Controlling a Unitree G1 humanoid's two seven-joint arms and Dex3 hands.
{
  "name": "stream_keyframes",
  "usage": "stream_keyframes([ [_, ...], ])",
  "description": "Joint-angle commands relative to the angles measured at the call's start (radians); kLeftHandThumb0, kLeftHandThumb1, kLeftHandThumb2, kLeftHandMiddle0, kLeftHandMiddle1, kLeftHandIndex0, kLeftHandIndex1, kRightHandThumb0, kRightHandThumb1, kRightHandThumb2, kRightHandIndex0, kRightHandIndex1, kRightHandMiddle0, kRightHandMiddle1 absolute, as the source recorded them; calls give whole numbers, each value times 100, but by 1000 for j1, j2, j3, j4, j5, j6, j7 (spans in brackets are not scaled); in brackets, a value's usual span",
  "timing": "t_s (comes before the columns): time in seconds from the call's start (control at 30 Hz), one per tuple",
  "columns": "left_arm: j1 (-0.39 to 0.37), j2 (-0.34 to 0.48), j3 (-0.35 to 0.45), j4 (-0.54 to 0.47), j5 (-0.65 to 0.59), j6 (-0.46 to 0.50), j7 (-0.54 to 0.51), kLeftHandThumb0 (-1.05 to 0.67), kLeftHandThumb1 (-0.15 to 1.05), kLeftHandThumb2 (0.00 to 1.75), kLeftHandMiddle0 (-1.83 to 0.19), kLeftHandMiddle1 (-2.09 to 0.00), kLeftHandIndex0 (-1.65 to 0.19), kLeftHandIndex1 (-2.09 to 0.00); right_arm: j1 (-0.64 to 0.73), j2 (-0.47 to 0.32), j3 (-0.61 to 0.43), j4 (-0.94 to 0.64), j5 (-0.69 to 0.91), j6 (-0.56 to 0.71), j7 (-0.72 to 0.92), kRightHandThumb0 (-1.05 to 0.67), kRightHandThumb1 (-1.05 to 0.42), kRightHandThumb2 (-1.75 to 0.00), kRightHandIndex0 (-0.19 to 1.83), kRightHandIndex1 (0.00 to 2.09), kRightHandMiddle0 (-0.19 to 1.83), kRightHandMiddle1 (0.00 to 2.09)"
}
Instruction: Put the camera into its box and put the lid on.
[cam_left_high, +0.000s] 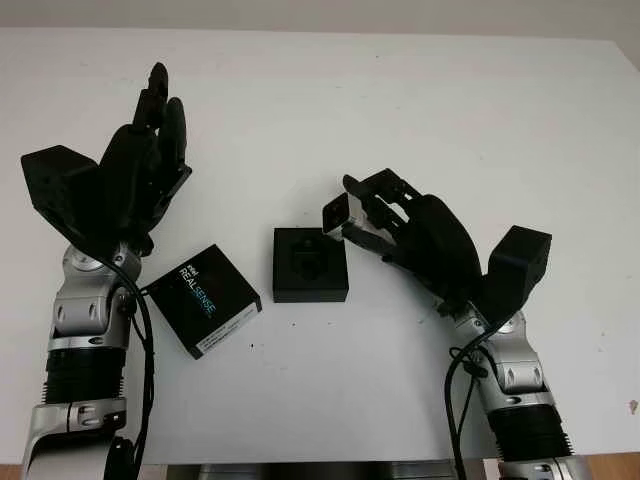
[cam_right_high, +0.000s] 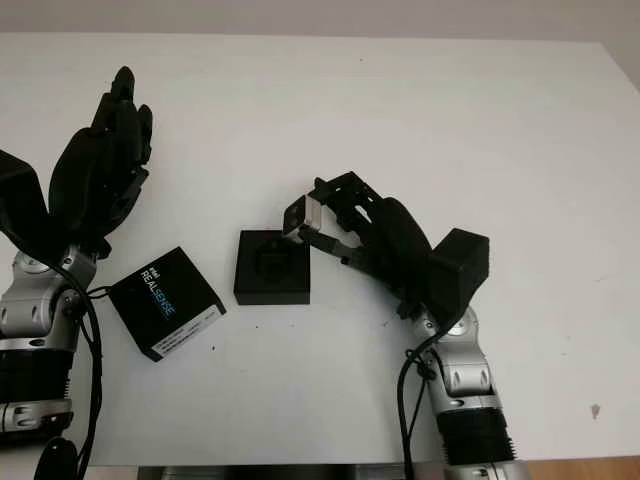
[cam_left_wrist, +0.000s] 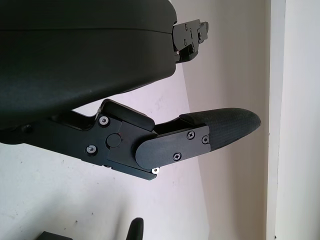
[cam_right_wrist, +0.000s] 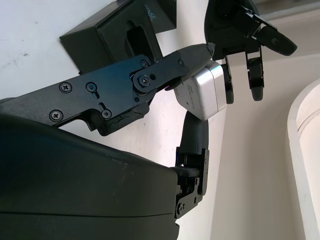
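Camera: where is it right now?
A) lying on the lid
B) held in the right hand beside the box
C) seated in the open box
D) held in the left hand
B: the right hand pinches the silver camera at the open box edge, its cavity still empty.

The camera (cam_right_wrist: 202, 93) has a brushed, silvery metal shell with a dark glossy face. The right hand (cam_left_high: 385, 222) pinching it is matt black plastic with screwed plates and finely textured fingertips (cam_left_wrist: 230, 127). The box (cam_left_high: 310, 264) looks like matt black card with a moulded insert; the lid (cam_left_high: 205, 299) at its 9 o'clock is satin black printed card. The table (cam_left_high: 420, 110) is smooth matt white.
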Motion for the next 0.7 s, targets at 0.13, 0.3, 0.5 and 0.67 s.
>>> stream_keyframes([
  [0.13, 6, 9, 7, -7, -6, -3, -9, -83, 105, 66, 19, 0, 19, 0, -15, 37, 10, 32, 10, 4, 20, -57, -98, -5, 13, 3, 36, 168],
  [0.3, 10, 10, 7, -13, -3, -5, -6, -82, 105, 66, 19, 0, 19, 0, -19, 54, 21, 66, 2, -9, 34, -56, -98, -5, 13, 4, 37, 166],
  [0.5, 7, 6, 7, -11, -1, -6, -1, -82, 105, 68, 19, 0, 19, 0, -25, 58, 36, 98, -20, -15, 48, -55, -98, -5, 13, 5, 38, 165],
  [0.67, 8, 3, 5, -15, 0, -6, 5, -81, 105, 68, 19, 0, 19, 0, -22, 53, 49, 103, -42, -22, 60, -54, -98, -5, 13, 5, 38, 167],
])
